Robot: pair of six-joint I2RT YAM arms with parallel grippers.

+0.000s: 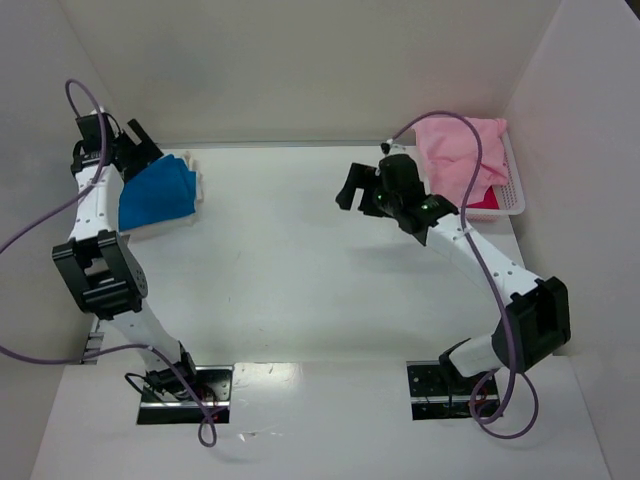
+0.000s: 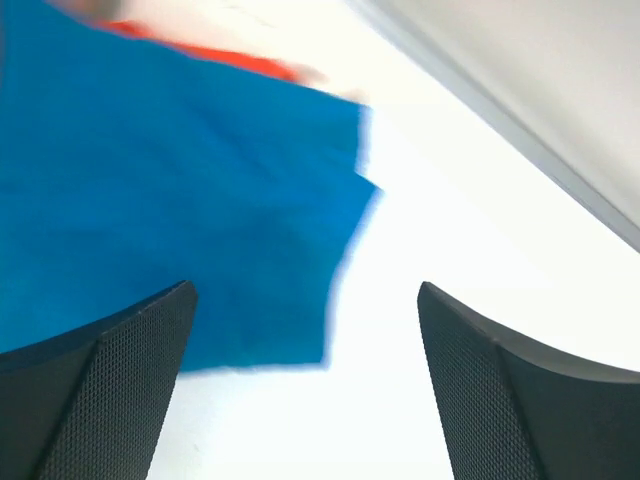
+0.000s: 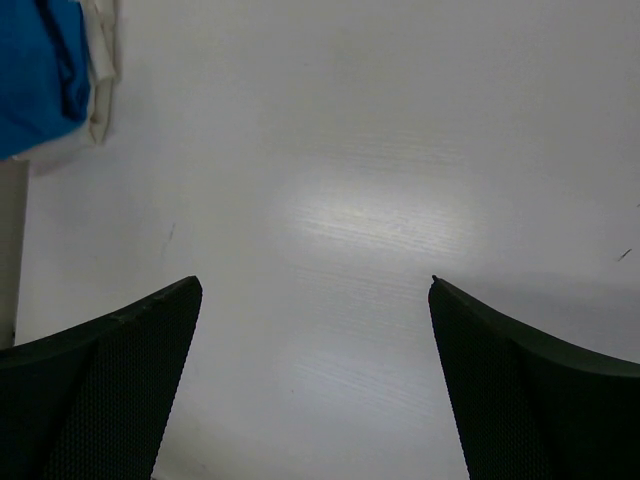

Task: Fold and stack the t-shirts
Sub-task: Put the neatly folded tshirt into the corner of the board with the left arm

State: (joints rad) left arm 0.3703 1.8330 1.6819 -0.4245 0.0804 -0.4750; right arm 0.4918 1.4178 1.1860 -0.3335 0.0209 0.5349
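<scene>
Beyond the blue tee (image 2: pixel 170 190), orange tee (image 2: pixel 232 59) shows only from left wrist — left fingers (image 2: pixel 105 390), right fingers (image 3: pixel 100 385) open.

No text, label, brand, number or sign can be read in any of the three views.
</scene>
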